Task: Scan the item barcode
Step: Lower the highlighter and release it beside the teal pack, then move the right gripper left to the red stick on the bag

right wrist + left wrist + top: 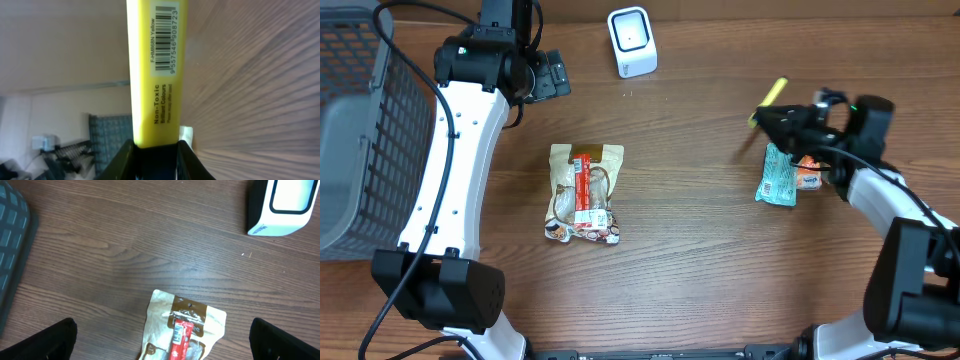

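The right pincer [767, 116] is clamped on one end of a yellow highlighter [772, 100], held off the worktop [700, 260] at the right of the overhead frame. It is well apart from the white scanner [632, 40] standing at upper centre. In the right wrist view the barcode [166, 37] sits on the far half of the barrel, clear of the fingers [127, 160], so the grip probably needs no change. The step in hand appears to be putting the highlighter down beside the packets at right. To do it well, the arm should carry the highlighter toward the packets at the right of the overhead frame. The fingers should then open to release it by the packets. The path should pass above the teal packet [780, 175] and the brown snack packet [584, 192]. The left pincer [550, 75] hangs with its jaws wide apart and empty at upper left, beside the basket [360, 130], and should keep out of the way.
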